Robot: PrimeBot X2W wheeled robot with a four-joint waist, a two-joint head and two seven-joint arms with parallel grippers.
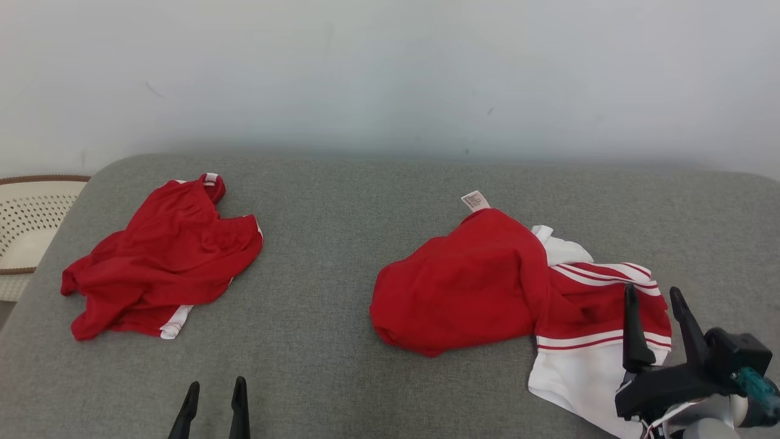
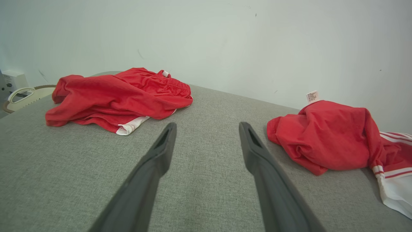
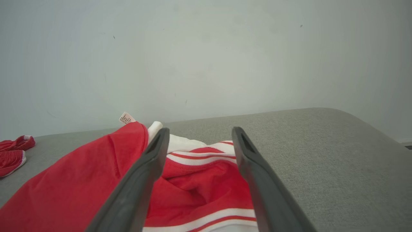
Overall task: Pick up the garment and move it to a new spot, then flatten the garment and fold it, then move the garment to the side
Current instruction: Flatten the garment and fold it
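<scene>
Nearest the viewer, the left gripper (image 1: 217, 383) points out over a bare stretch of the grey padded surface (image 1: 329, 341), its two dark fingers spread apart with nothing between them. Across from it, the right gripper (image 1: 652, 289) is also spread wide, its fingers straddling a red band edged with white stripes, pinching no cloth; whether the tips touch the fabric cannot be told. Under and just ahead of that gripper lies the red and white garment (image 1: 469, 286), a loose heap; its white panel is beneath the gripper toward the near edge, its red body bunches off to the gripper's left, and a small white label (image 1: 475, 200) sticks up at the far side. Farther off, ahead and to the left of the left gripper and well apart from the heap, a second red garment (image 1: 158, 262) with white trim lies crumpled. Beyond its left side, past the surface's edge, stands a pale perforated basket (image 1: 27, 225); a plain pale wall (image 1: 390, 73) closes the scene. Judging from the heap, the task is early: the pictures cannot confirm the move to a new spot; nothing is flattened or folded; smoothing, folding and setting aside are all left.
</scene>
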